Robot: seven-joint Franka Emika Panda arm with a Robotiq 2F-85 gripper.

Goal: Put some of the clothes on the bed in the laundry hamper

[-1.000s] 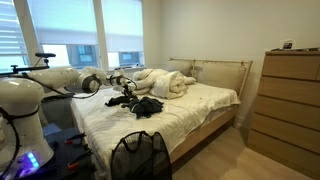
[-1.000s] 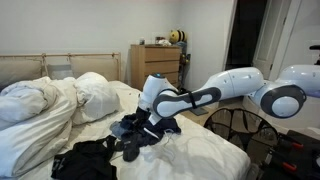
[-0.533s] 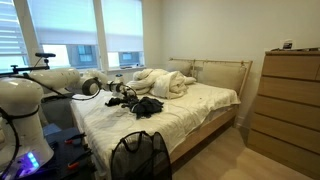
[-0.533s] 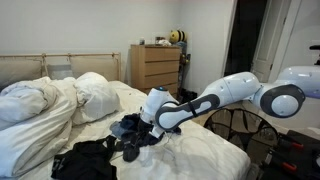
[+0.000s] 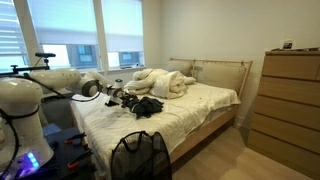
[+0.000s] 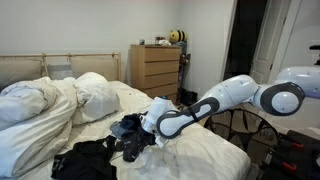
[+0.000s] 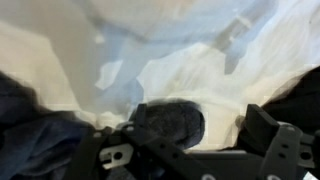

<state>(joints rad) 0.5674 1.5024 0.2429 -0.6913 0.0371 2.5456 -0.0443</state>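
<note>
Across the white sheet of the bed (image 5: 195, 108), which fills the middle of the room beside two bright windows (image 5: 75, 30), the clothes (image 5: 143, 105) lie in a dark heap on its left side, in front of the bunched cream duvet (image 5: 160, 82). The hand (image 7: 190, 135) hangs low over them, jaws spread wide around a grey bundle and gripping nothing. Near the bed's foot stands the laundry hamper (image 5: 140, 156) on the floor; a wooden dresser (image 5: 285, 100) stands at the right.

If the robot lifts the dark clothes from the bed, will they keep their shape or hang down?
Probably floppy: the clothes lie crumpled on the bed, so they should droop when lifted. The pieces overlap, so one pinch may drag a neighbour along.
</note>
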